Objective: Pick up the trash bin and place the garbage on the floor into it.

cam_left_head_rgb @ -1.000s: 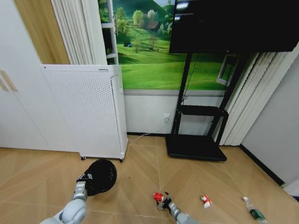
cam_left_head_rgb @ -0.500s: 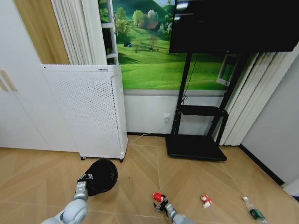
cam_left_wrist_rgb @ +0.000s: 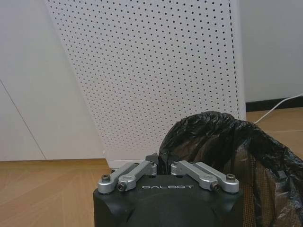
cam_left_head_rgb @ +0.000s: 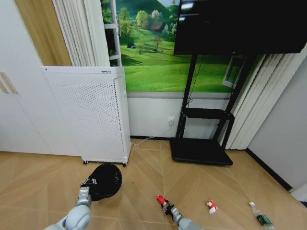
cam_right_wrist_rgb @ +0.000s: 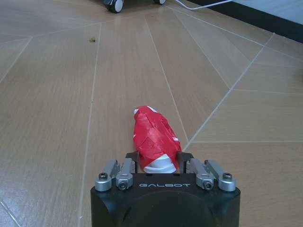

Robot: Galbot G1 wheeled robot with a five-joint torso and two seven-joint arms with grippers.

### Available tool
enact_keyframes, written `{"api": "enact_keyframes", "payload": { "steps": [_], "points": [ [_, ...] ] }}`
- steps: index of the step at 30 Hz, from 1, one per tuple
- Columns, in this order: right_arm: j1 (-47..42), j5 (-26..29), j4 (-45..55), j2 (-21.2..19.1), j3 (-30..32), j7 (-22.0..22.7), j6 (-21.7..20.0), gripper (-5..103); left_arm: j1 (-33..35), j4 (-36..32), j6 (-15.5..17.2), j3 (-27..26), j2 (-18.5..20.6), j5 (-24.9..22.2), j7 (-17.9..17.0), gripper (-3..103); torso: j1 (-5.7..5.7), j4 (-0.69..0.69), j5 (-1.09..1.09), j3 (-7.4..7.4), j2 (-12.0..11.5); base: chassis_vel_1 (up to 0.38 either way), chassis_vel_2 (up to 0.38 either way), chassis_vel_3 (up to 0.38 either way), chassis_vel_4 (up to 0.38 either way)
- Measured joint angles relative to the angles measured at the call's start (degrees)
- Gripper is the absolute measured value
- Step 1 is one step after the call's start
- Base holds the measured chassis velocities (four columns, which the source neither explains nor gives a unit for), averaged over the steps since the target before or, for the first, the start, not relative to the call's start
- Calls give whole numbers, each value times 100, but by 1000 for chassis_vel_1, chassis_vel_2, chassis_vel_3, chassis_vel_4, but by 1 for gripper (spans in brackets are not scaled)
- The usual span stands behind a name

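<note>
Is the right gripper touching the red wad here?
Touching. In the right wrist view the right gripper has its fingers against both sides of the red wad.

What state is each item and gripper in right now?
trash bin: lined with black bag, rim held by left gripper
red wad: between right gripper's closing fingers
red-and-white wrapper: lying on floor
clear plastic bottle: lying on its side on floor

right gripper (cam_left_head_rgb: 165, 205) closing on red wad (cam_left_head_rgb: 160, 200), trash bin (cam_left_head_rgb: 106, 180) nudged rightward
</note>
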Motion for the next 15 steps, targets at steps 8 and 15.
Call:
{"api": "enact_keyframes", "payload": {
  "steps": [8, 15],
  "points": [
    [-134, 61, 211, -201, -13, -38, 386, 42, -5, 66, -4, 2, 15, 33, 0, 8, 0, 1, 1, 0, 0, 0, 0, 0, 0],
    [-351, -25, 706, -684, -38, -59, 1063, 42, -162, 285, 11, 199, 43, 45, -5, 8, 0, 0, 0, 1, 0, 0, 0, 0, 0]
  ]
}}
